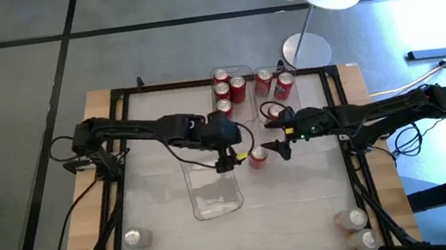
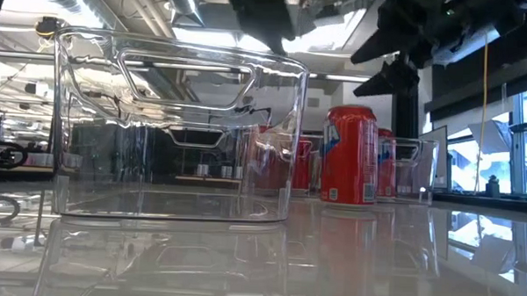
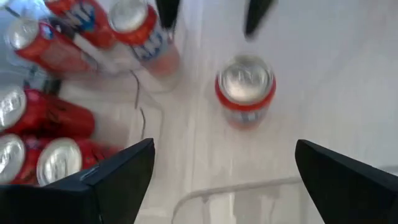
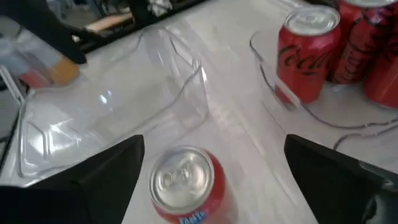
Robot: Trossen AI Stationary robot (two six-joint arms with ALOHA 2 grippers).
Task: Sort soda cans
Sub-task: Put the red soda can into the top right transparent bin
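A red soda can (image 1: 258,156) with a silver top stands upright on the table's middle, also seen in the low view (image 2: 349,155). My right gripper (image 1: 276,146) hovers open just right of and above the can (image 4: 183,183), whose top shows between its fingers. My left gripper (image 1: 225,156) is open over the far end of an empty clear bin (image 1: 214,187), with the can (image 3: 244,87) ahead of it. More red cans stand in two clear bins (image 1: 231,89) (image 1: 276,83) at the far edge.
Pairs of silver-topped cans stand at the near left corner (image 1: 131,249) and near right corner (image 1: 357,228). The empty bin (image 2: 176,127) stands close beside the lone can. A black frame (image 1: 116,96) edges the table. A lamp base (image 1: 306,48) stands beyond the far edge.
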